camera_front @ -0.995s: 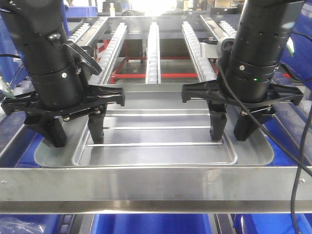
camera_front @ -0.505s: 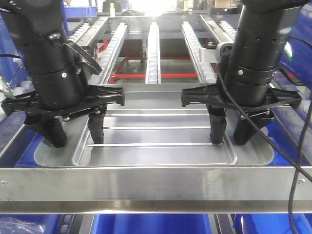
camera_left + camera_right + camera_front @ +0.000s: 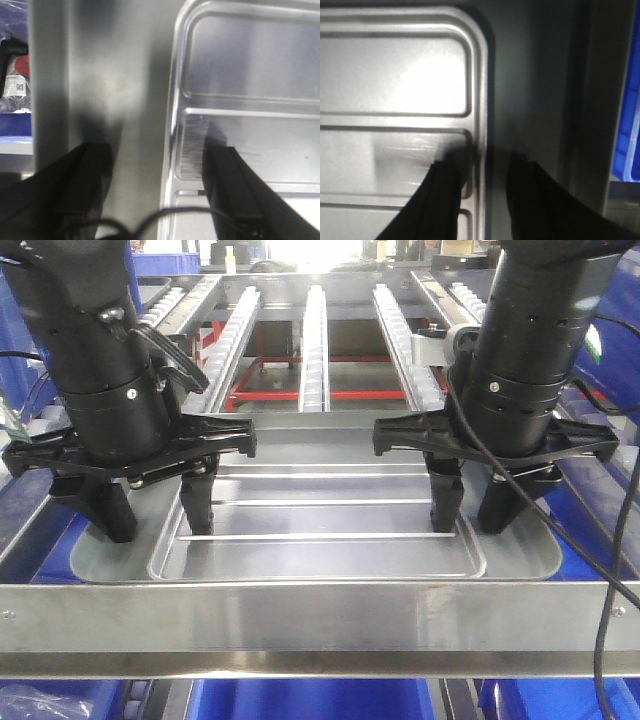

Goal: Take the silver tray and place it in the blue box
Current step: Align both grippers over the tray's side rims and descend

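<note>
Both ends of the silver tray [image 3: 320,552] straddled
At 9 o'clock the left gripper [image 3: 153,512], at 3 o'clock the right gripper [image 3: 472,508]; both pairs of fingers [image 3: 197,505] released, astride the rim.

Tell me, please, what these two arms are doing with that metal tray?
Both arms are lined up to pick up the silver tray, which lies flat on a grey surface. The left gripper straddles the tray's left rim and the right gripper its right rim, each with one finger inside and one outside. The jaws are open, so the tray is not yet gripped or lifted.
</note>
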You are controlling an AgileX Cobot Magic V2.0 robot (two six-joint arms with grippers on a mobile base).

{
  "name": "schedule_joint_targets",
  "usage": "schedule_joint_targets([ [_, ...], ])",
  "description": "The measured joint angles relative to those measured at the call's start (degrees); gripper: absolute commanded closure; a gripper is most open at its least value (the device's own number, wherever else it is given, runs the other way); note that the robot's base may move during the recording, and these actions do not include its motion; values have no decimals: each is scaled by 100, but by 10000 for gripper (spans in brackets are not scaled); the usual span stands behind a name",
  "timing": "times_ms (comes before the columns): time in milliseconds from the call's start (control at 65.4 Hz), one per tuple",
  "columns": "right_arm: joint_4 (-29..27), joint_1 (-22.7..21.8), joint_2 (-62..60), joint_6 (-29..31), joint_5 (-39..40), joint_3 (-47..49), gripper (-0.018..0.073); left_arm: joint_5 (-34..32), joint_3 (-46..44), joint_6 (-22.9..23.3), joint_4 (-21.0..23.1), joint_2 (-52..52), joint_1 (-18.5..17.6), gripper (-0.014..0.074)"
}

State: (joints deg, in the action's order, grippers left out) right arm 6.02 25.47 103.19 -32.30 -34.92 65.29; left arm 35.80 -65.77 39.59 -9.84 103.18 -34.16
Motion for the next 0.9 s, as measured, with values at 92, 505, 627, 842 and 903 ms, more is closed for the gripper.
schedule_joint_targets([
  [92, 0, 0, 0, 0, 12, 0, 203, 0, 0, 0, 0, 0, 0, 290],
  [505, 0, 0, 0, 0, 12, 0, 91, 2, 0, 0, 0, 0, 0, 290],
  [627, 10, 0, 0, 0, 12, 0, 94, 2, 0, 0, 0, 0, 0, 290],
  [842, 10, 0, 9, 9, 12, 0, 303, 12, 0, 0, 0, 0, 0, 292],
  [903, 10, 0, 9, 9, 12, 0, 385, 12, 0, 0, 10, 0, 0, 292],
])
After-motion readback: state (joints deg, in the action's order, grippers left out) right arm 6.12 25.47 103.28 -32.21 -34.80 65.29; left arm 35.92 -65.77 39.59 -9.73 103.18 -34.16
